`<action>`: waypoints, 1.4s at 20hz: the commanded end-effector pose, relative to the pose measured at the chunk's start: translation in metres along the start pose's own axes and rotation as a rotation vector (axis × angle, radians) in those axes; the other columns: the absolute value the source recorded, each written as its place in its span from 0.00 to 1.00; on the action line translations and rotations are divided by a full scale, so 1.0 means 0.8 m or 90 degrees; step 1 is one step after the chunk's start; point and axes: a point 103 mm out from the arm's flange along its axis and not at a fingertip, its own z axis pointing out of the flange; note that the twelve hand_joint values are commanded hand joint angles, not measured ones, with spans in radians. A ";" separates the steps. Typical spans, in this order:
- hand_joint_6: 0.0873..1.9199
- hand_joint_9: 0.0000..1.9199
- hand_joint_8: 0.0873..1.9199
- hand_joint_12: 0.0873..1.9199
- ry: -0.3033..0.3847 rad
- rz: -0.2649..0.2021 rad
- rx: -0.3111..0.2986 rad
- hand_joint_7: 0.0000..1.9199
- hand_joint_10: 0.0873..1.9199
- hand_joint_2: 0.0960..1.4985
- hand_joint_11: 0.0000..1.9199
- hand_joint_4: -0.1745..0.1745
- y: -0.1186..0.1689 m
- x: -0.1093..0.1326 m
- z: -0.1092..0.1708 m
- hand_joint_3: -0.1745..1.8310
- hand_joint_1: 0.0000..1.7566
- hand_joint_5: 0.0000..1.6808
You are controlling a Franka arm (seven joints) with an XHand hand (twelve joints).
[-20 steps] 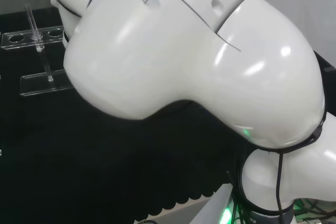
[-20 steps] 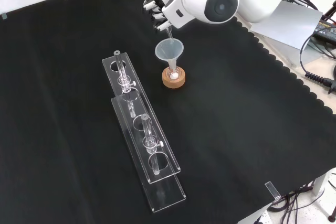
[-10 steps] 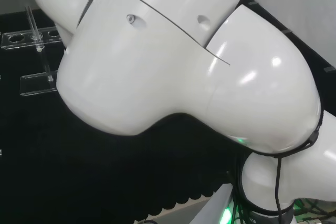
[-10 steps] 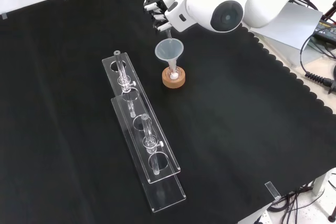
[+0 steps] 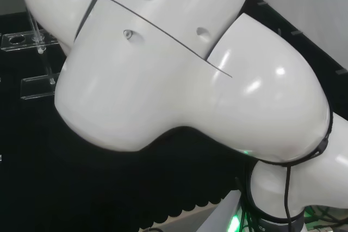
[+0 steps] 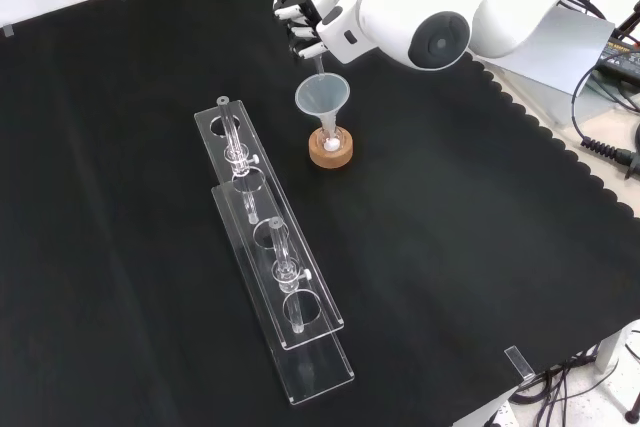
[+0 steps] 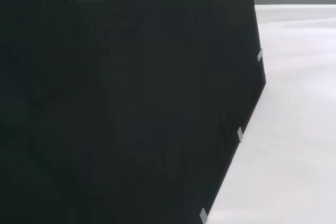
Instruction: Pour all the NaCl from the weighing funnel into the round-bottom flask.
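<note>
In the front view the hand [image 6: 312, 22] is at the top of the black cloth [image 6: 120, 247], partly behind a big white link of the arm [image 6: 440, 7] with a round grey cap. Its black and white fingers [image 6: 292, 13] are curled, and a thin clear stem comes down from them toward the funnel below. This stem seems to be the weighing funnel [image 6: 319, 62], held tilted with its lower end over the mouth of the clear funnel [image 6: 322, 97]. I cannot tell if any NaCl is inside it, because it is clear and very small.

The clear funnel stands upright in the neck of the round-bottom flask [image 6: 329, 143], and the flask sits on a cork ring [image 6: 331, 152] just below the hand. Some white powder shows inside the flask, at the foot of the funnel stem.

To the left of the flask in the front view, one long clear rack stands on the cloth, its top plate raised over its base plate, and it runs diagonally toward the lower edge. Thin glass pieces with small stoppers stand in it.

In the head view the white links of the arm are in front, and at the left edge an end of a clear rack [image 5: 38, 86] shows with a thin glass tube [image 5: 36, 28] upright.

The wrist view shows the black cloth [image 7: 131, 108] and its edge against a white surface [image 7: 294, 103].
</note>
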 end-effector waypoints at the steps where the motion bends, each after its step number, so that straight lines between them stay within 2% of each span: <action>1: 0.45 0.69 0.19 0.47 -0.029 -0.001 0.002 0.61 0.02 0.66 0.49 1.00 0.001 0.004 -0.003 0.15 0.59 0.63; 12: 0.45 0.69 0.19 0.47 -0.103 0.022 -0.022 0.61 0.02 0.66 0.49 1.00 -0.002 0.010 -0.017 0.15 0.59 0.63; 28: 0.45 0.70 0.19 0.47 -0.137 0.034 -0.025 0.61 0.01 0.65 0.50 1.00 -0.004 0.010 -0.020 0.16 0.59 0.63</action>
